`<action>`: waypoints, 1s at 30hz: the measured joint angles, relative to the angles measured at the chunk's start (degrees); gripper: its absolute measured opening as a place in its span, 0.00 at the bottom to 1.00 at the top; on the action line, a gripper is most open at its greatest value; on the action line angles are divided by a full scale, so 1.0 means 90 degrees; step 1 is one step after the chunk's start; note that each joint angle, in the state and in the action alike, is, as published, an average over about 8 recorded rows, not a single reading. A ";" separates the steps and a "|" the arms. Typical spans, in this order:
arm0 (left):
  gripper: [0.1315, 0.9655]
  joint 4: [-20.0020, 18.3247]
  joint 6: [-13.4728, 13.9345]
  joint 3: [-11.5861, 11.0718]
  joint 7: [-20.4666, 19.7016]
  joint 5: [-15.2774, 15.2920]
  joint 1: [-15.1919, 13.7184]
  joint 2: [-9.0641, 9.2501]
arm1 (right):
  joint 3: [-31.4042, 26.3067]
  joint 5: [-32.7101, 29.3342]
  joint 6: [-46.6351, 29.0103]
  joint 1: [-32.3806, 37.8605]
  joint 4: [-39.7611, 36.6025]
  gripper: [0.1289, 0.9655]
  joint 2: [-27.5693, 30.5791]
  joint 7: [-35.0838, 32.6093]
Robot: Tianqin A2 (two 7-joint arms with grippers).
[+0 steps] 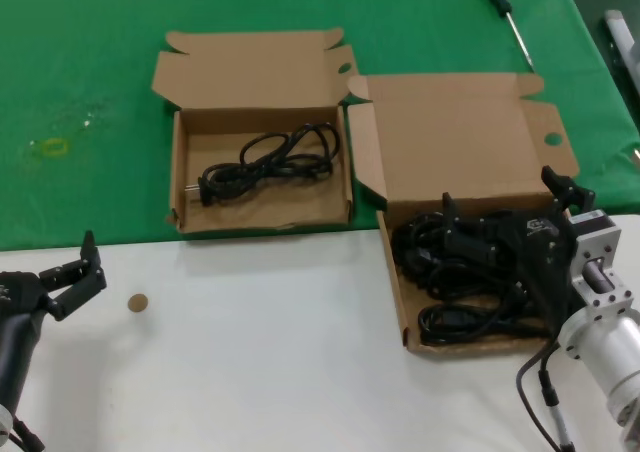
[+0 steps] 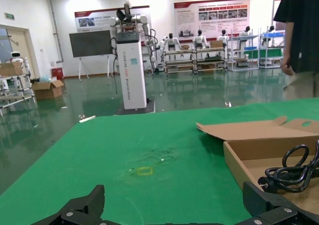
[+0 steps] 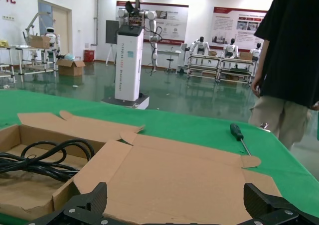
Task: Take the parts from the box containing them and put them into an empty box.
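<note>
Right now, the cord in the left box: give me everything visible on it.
The single black cord lies in a loose coil on the floor of the smaller box, its plug end pointing toward that box's left wall. It looks like rubbery cable, resting flat. Neither gripper touches it. It is the only cord in there.

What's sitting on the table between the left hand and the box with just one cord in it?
In the head view, only a small round brown disc on white tabletop separates the left hand from that box.
</note>
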 joint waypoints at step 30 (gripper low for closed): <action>1.00 0.0000 0.0000 0.0000 0.0000 0.0000 0.0000 0.0000 | 0.0000 0.0000 0.0000 0.0000 0.0000 1.00 0.0000 0.0000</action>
